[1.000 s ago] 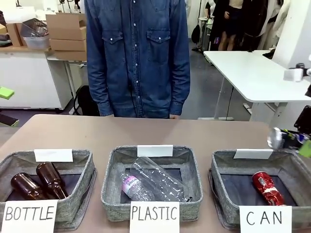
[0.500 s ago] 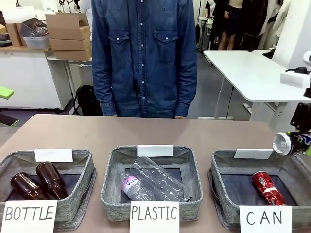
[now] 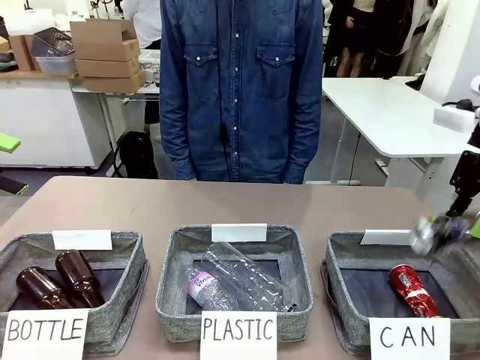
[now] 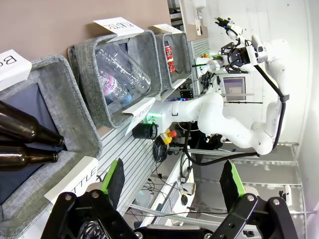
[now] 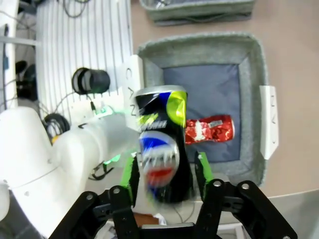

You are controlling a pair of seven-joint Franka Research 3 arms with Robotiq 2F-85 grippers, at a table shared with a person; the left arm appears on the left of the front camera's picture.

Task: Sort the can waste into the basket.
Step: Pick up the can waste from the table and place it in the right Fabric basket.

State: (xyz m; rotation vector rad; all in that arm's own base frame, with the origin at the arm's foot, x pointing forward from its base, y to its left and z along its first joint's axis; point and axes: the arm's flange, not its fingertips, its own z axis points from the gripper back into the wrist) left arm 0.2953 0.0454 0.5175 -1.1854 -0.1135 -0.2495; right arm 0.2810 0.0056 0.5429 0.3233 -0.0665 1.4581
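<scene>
The CAN basket (image 3: pixel 352 247), lower right of the front view, holds a red can (image 3: pixel 412 291) on its dark floor. The centre basket (image 3: pixel 234 285) holds clear plastic bottles (image 3: pixel 244 281); the basket (image 3: pixel 71 289) at lower left holds two brown bottles (image 3: pixel 60 279). My right gripper (image 5: pixel 167 174) hangs over the CAN basket's right rim, the dark blue can (image 5: pixel 162 149) blurred between its green pads; whether they grip it I cannot tell. My left gripper (image 4: pixel 172 181) stands wide, holding nothing. Bare tabletop (image 3: pixel 225 202) lies beyond the baskets.

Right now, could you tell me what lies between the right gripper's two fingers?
In the right wrist view, the dark blue can sits between the right gripper's fingers, above the CAN basket.
</scene>
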